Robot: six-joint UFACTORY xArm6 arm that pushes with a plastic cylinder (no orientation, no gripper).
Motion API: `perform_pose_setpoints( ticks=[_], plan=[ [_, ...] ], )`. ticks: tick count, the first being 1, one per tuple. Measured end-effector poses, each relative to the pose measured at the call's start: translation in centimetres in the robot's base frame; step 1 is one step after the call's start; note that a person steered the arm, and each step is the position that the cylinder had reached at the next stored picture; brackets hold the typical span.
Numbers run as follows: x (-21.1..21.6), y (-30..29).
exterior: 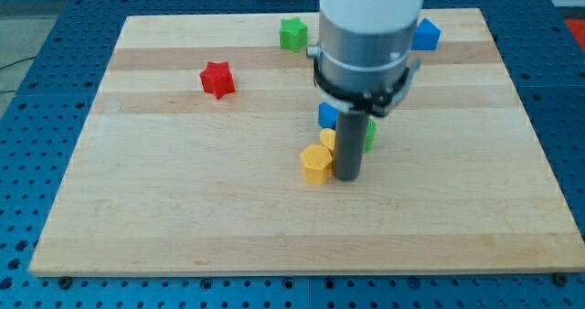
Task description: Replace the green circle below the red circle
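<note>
Tip (348, 177) of the dark rod down on the wooden board (183, 218), a little toward the view's right of the board's middle and nearer its bottom edge than its top. No fingers or jaws here, only the plain rod, so nothing open, closed or gripped. Touching or just beside the tip's left: a yellow block (316, 164), faceted, perhaps a hexagon. Behind that, hard against the rod, a second yellow block (327, 140), mostly hidden, shape not clear. Just above these, a blue block (326, 115), half covered by the arm's grey body (366, 44). On the rod's right side, a sliver of a green block (370, 133), peeping out from behind the rod; shape impossible to make out, so cannot tell whether this is the green circle. No red circle to be made out either. Farther off: a red star-shaped block (218, 79) toward the board's top left corner, well apart from the cluster. Near the top edge, a green star-like block (293, 34) just left of the arm, and a blue block (426, 35) just right of it.
</note>
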State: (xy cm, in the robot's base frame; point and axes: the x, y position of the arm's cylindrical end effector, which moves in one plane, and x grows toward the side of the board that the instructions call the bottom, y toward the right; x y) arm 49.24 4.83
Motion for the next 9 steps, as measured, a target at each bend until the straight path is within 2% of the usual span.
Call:
perform_pose_setpoints(
  ticks=[2,3,5,8,9],
  plan=[
    [-7.1,2.1],
    [-7.7,3.3],
    [-4.7,7.4],
    [-16.2,14.7],
    [-15.6,15.5]
  ],
)
